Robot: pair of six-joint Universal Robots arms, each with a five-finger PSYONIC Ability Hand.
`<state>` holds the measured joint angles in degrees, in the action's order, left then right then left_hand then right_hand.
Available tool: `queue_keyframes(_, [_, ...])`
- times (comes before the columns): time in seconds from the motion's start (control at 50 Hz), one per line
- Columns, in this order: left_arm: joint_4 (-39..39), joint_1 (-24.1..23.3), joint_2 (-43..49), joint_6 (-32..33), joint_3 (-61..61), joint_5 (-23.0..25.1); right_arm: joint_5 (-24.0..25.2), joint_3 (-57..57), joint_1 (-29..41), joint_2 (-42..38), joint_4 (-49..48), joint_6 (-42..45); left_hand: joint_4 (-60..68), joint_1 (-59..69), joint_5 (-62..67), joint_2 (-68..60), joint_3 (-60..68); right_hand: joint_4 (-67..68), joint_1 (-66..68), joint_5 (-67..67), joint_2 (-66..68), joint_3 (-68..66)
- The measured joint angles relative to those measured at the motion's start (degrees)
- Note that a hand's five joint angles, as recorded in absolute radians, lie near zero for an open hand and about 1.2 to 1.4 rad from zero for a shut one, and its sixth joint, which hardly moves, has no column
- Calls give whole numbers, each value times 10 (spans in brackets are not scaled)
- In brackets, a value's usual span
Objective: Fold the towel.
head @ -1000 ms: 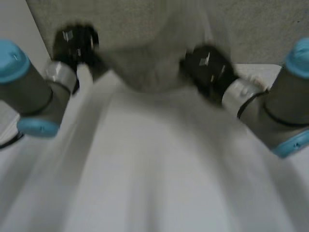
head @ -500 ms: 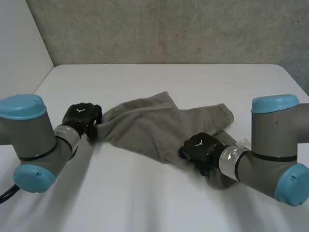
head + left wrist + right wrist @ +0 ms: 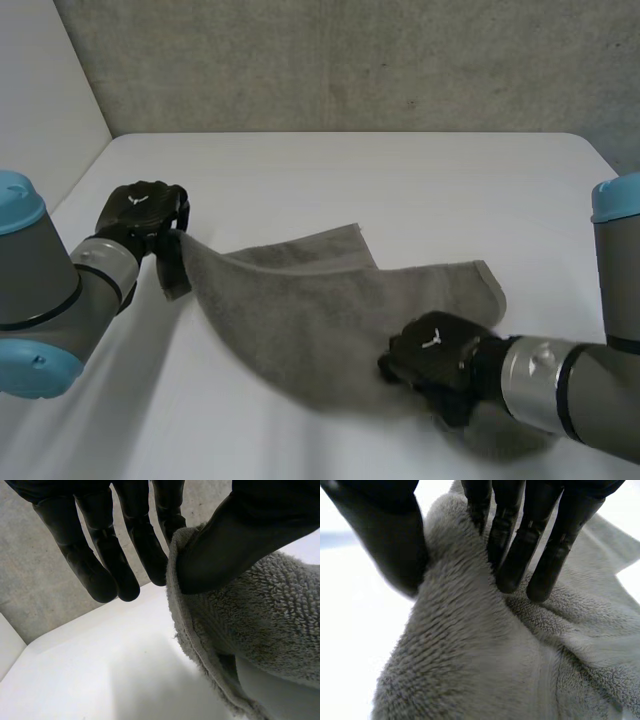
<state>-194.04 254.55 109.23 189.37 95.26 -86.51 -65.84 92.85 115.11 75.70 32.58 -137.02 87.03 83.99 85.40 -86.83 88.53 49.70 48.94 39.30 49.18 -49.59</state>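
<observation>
Item: one grey towel point(image 3: 320, 310), crumpled, on the near half of the white desk point(image 3: 400, 170). In the head view it runs from 9 o'clock of the desk's centre to 5 o'clock. One rounded end lies flat at 3 o'clock.

Left hand point(image 3: 140, 213): at the towel's 9 o'clock corner, which is raised clear of the desk and hangs below the hand. In the left wrist view the thumb point(image 3: 240, 535) presses on the hemmed edge. The fingers point(image 3: 102, 565) are straight, and most stand apart from the cloth. The one nearest the thumb appears to back the edge, so a pinch is likely, though the contact is partly hidden.

Right hand point(image 3: 440, 362): on the towel's 5 o'clock end, low on the desk. In the right wrist view a ridge of cloth stands between its thumb point(image 3: 390, 535) and its fingers point(image 3: 520, 550). The fingertips are sunk into the pile, and the ridge is pinched.
</observation>
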Motion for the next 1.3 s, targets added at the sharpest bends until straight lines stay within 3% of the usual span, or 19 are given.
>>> queue_keyframes(0.06, [0, 2, -2, 0, 3, 0, 12, -2, -4, 10, 11, 10, 0, 0, 0, 0, 0, -99, -102, -110, -95, 98])
queue_keyframes(0.1, [0, 4, -2, 0, 4, 1, 27, -16, -15, 20, 3, -5, 0, 0, 0, 0, 0, -261, -255, -276, -259, 260])
queue_keyframes(0.16, [0, 6, -2, 0, 4, 1, 39, -36, -29, 27, -14, -38, 0, 0, 0, 0, 0, -341, -331, -356, -337, 339])
queue_keyframes(0.26, [-1, 10, 0, 0, 0, 2, 48, -98, -67, 16, -51, -137, 0, 0, 0, 0, 0, -346, -355, -357, -348, 354])
queue_keyframes(0.42, [-1, 11, 4, 0, -4, 2, 37, -179, -103, -61, -74, -198, 0, 0, 0, 0, 0, -346, -356, -357, -348, 354])
queue_keyframes(0.78, [-2, 11, 4, 1, -9, 2, -113, -275, -108, -250, -144, -138, 0, 0, 0, 0, 0, -346, -354, -355, -348, 354])
queue_keyframes(1.04, [-3, 11, 8, 1, -13, 2, -126, -305, -120, -293, -148, -119, 0, 0, 0, 0, 0, -340, -326, -327, -342, 338])
queue_keyframes(1.16, [-4, 10, 8, 2, -14, 2, -126, -323, -126, -313, -147, -120, 0, 0, 0, 0, 0, -230, -225, -220, -225, 229])
queue_keyframes(1.3, [-4, 10, 8, 1, -15, 2, -125, -333, -127, -328, -147, -120, 0, 0, 0, 0, 0, -220, -210, -213, -218, 217])
